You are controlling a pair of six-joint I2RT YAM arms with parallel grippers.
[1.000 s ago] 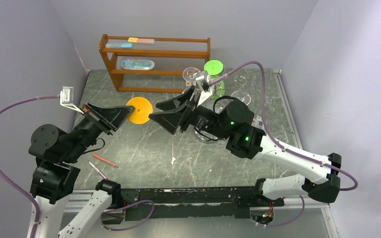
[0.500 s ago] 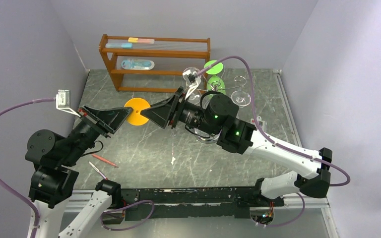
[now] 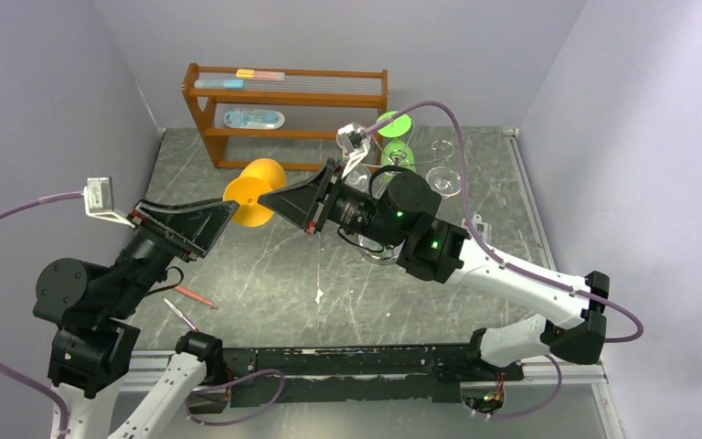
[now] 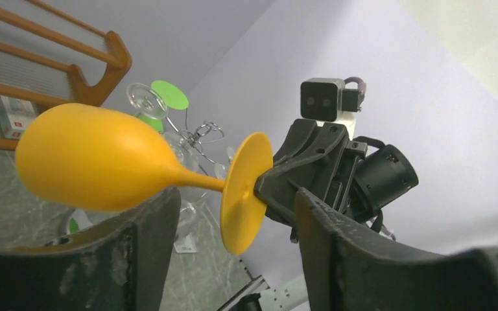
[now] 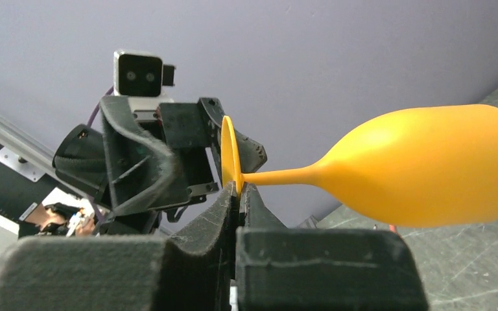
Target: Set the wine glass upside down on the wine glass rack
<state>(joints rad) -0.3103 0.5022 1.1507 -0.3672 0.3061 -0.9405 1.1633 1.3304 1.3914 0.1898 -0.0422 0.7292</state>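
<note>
Progress: the wine glass (image 4: 97, 159) is off the table, in the air left of the wine glass rack (image 4: 200, 135). Inverting and hanging it are not yet done. The right gripper (image 5: 238, 189) clamps the foot's rim. The left gripper (image 3: 228, 212) is spread wide, gripping nothing. The long axis is tilted, with the bowl lower than the foot and apparently toward the far wooden shelf (image 3: 283, 96).

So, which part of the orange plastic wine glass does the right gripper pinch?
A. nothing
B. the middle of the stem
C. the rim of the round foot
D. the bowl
C: the right wrist view shows the right gripper shut on the round foot of the orange plastic wine glass, at its lower rim.
</note>
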